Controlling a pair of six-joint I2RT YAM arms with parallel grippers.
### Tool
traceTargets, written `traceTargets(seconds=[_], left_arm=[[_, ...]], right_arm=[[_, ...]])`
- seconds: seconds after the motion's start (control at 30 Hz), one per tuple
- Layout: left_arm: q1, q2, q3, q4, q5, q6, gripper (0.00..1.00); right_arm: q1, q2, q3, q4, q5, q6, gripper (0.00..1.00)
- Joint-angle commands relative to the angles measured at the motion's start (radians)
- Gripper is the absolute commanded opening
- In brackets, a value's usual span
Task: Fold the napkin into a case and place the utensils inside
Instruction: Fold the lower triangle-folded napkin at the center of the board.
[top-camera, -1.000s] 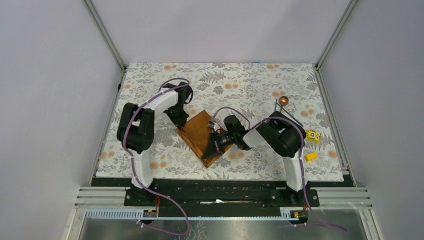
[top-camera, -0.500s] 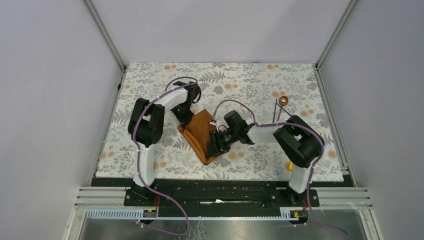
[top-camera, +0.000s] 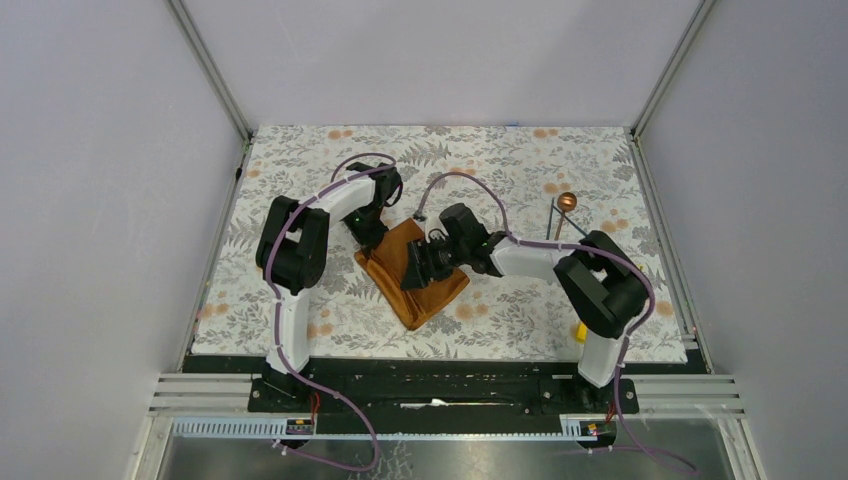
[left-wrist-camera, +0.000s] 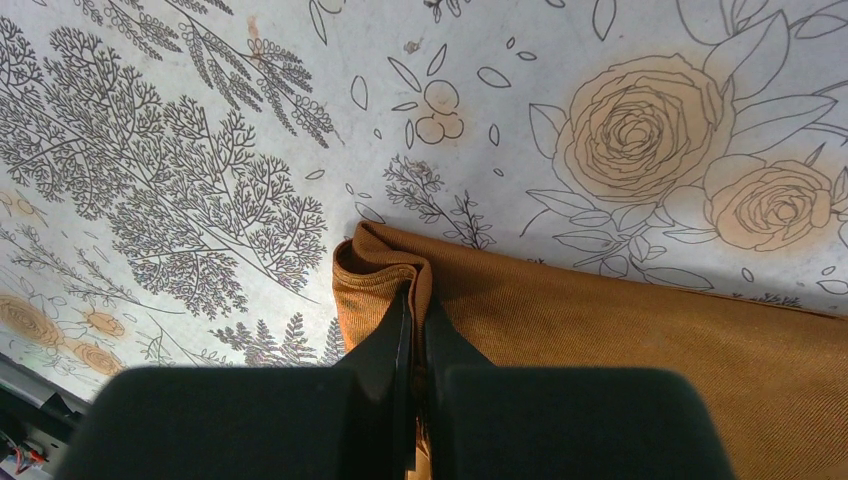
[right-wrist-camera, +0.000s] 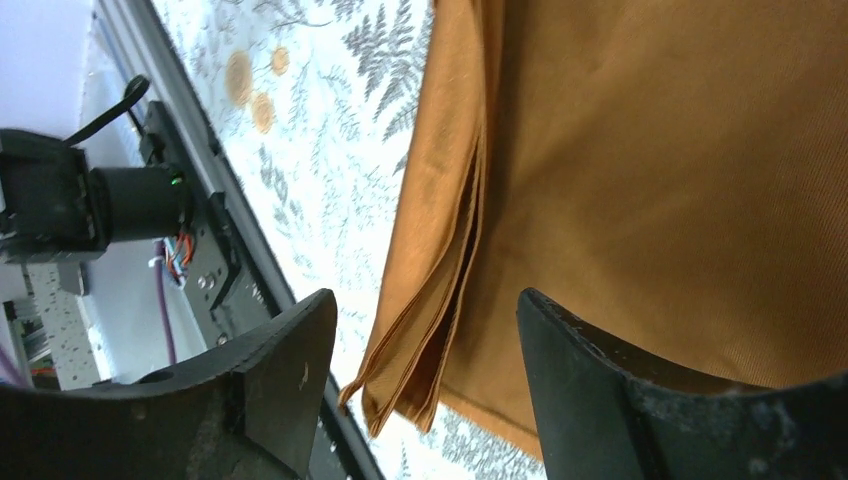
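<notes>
Roughly mid-worktop, the folded napkin (top-camera: 425, 280) is pinned at one corner, with the utensils (top-camera: 562, 212) off at its 2 o'clock.
Seen from above, the cloth is a layered oblong whose long axis seems to run from about 10 o'clock to 4 o'clock. The left claw (left-wrist-camera: 412, 300) is clamped on the bunched corner at the 10 o'clock end. The right claw (top-camera: 415, 268) hangs low over the cloth's far half with its jaws apart and nothing between them but the view down onto the stacked edge. It looks too broad yet for a narrow case, so I judge another fold along that axis comes next. The utensils lie well apart from the cloth on the floral worktop (top-camera: 300, 190), on the right arm's side, so that arm is the nearer one to fetch them.
</notes>
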Motion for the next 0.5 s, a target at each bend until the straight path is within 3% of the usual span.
traceTargets(seconds=[0.0, 0.2, 0.37, 0.47], left_arm=[[0.005, -0.019, 0.033, -0.008, -0.017, 0.014, 0.0], [0.005, -0.029, 0.027, -0.005, -0.01, 0.014, 0.0], [0.007, -0.037, 0.033, 0.0, -0.006, 0.018, 0.0], [0.009, -0.04, 0.035, 0.002, 0.003, 0.021, 0.0]], right_arm=[[0.02, 0.082, 0.08, 0.041, 0.046, 0.001, 0.71], [0.039, 0.18, 0.154, 0.044, 0.018, 0.018, 0.56], [0.055, 0.216, 0.18, 0.051, 0.016, 0.031, 0.5], [0.057, 0.241, 0.201, 0.049, 0.022, 0.038, 0.39]])
